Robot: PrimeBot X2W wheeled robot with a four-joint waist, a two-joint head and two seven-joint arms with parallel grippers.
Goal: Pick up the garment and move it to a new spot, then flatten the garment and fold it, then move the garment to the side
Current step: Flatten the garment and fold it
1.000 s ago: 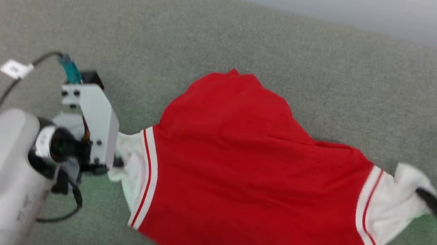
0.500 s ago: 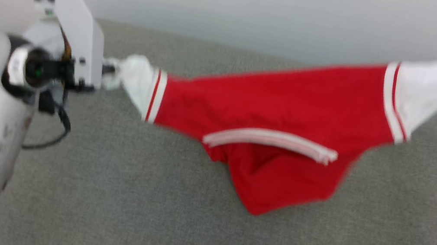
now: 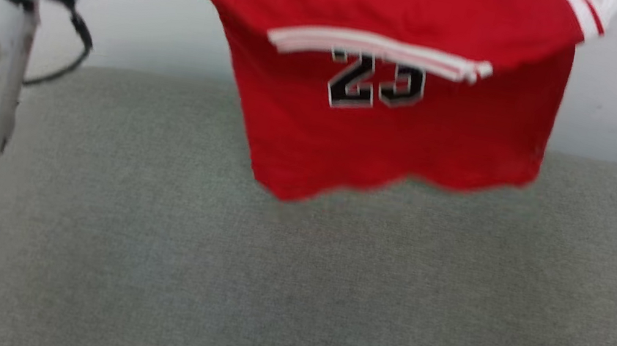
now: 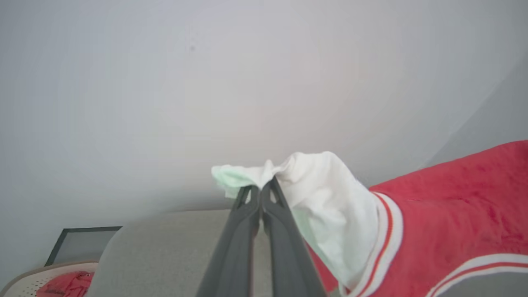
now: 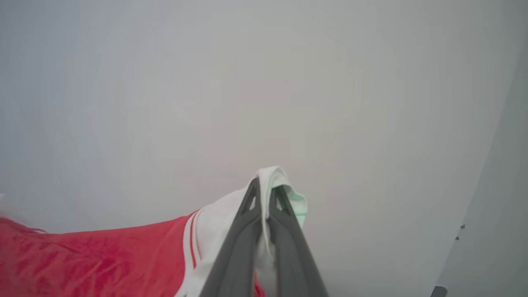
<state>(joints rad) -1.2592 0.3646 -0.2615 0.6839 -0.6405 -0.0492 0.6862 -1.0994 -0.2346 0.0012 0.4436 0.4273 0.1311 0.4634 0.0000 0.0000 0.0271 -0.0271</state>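
Garment (image 3: pixel 389 130) now aloft: grey cushion (image 3: pixel 291 282), white wall (image 3: pixel 151 30)

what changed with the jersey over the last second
The garment, a second ago lying spread on the grey cushion, has been lifted and now hangs in the air, its number showing. Unchanged: the left gripper and right gripper stay shut on its white sleeves.
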